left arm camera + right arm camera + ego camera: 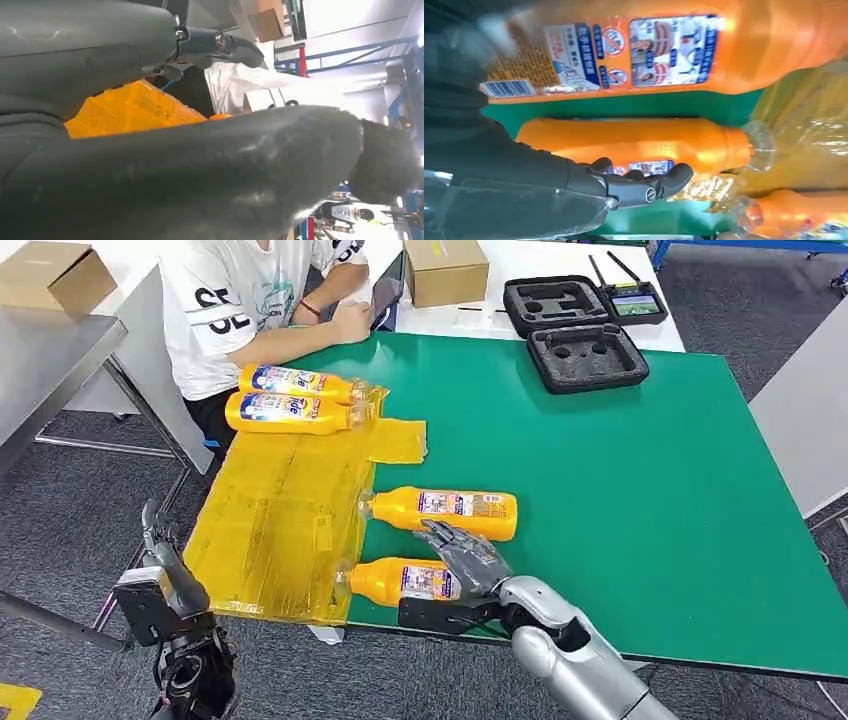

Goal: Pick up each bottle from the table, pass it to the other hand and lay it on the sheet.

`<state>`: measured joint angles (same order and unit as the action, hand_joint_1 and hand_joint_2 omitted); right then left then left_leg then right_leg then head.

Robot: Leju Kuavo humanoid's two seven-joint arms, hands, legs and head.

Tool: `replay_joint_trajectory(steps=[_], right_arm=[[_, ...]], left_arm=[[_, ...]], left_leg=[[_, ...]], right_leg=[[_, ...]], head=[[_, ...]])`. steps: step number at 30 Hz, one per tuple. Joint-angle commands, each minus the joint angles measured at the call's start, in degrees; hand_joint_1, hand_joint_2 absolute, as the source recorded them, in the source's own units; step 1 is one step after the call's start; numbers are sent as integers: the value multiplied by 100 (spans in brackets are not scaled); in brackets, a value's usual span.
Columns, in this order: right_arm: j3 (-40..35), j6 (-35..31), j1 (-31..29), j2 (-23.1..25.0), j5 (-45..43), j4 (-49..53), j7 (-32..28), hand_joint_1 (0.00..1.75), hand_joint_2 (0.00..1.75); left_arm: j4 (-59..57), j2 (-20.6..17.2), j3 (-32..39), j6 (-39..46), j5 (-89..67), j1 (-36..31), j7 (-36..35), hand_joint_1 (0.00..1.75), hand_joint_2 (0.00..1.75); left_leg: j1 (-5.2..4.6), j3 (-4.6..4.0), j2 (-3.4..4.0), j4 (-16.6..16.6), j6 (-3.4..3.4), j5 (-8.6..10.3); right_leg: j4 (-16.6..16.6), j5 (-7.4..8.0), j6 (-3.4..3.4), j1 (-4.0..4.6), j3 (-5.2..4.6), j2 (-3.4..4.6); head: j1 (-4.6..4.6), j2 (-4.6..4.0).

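Right hand (462, 558) rests released over the nearest orange plastic bottle (400, 581) (probably slick, rolls easily), so grab mid-label; left hand's open and empty.

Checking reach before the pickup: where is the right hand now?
In the head view, the right hand is over the green table's near edge, on the nearest bottle, just before another bottle.

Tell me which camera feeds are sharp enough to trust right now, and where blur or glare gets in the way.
Head view: sharp and evenly lit, right hand over the near bottle readable. Left wrist view: left hand fills the foreground blurred, window light behind blown out. Right wrist view: the near bottle is fairly clear, the closer bottle soft, with glare on the clear caps and sheet.
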<state>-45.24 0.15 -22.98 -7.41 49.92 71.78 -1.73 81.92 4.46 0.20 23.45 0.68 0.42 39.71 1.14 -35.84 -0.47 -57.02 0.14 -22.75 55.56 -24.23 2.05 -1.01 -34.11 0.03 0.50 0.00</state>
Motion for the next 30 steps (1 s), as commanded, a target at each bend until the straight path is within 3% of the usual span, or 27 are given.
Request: replay_joint_trajectory(steps=[1, 17, 24, 25, 26, 27, 28, 30], right_arm=[[-165, -39, -113, -198, -104, -746, -206, 0, 175], [-290, 143, -156, -242, -341, -756, -260, 0, 175], [-275, 193, 145, -433, -392, -677, -190, 0, 175], [-263, 192, 158, -453, -392, -668, -187, 9, 175], [-262, 193, 174, -468, -392, -669, -192, 58, 175], [-257, 194, 181, -484, -391, -660, -196, 136, 175], [-256, 194, 186, -495, -390, -663, -197, 169, 175], [-246, 196, 196, -510, -390, -656, -193, 175, 175]], left_arm=[[105, 75, 135, -29, 11, 203, -25, 0, 0], [75, 63, 124, 5, 24, 165, -31, 0, 0], [61, 37, 84, 16, 51, 212, -35, 0, 0], [60, 35, 88, 20, 59, 224, -36, 0, 0], [58, 36, 90, 21, 63, 237, -36, 0, 0], [60, 38, 93, 22, 69, 243, -36, 0, 0], [59, 40, 92, 22, 69, 245, -36, 0, 0], [72, 46, 91, 24, 72, 259, -35, 0, 0]], left_leg=[[1, 29, 2, 5, 5, -10], [0, 20, 3, 2, 4, -8], [0, 16, -5, 5, 3, -3], [3, 35, -7, 6, 6, -11], [2, 30, -6, 6, 5, -9], [1, 20, -6, 5, 4, -5], [1, 37, -6, 5, 6, -12], [2, 22, -5, 5, 4, -5]], right_leg=[[-9, -8, -7, 4, 31, -2], [-5, -7, -7, 2, 20, 0], [-8, -5, -5, 2, 19, -8], [-12, -12, -9, 5, 39, -12], [-10, -10, -7, 4, 33, -11], [-9, -6, -5, 3, 23, -9], [-11, -13, -9, 4, 40, -11], [-9, -6, -5, 3, 24, -9]], head=[[0, 0], [0, 0], [0, 0], [0, 0], [0, 0], [0, 0], [0, 0], [2, 0]])
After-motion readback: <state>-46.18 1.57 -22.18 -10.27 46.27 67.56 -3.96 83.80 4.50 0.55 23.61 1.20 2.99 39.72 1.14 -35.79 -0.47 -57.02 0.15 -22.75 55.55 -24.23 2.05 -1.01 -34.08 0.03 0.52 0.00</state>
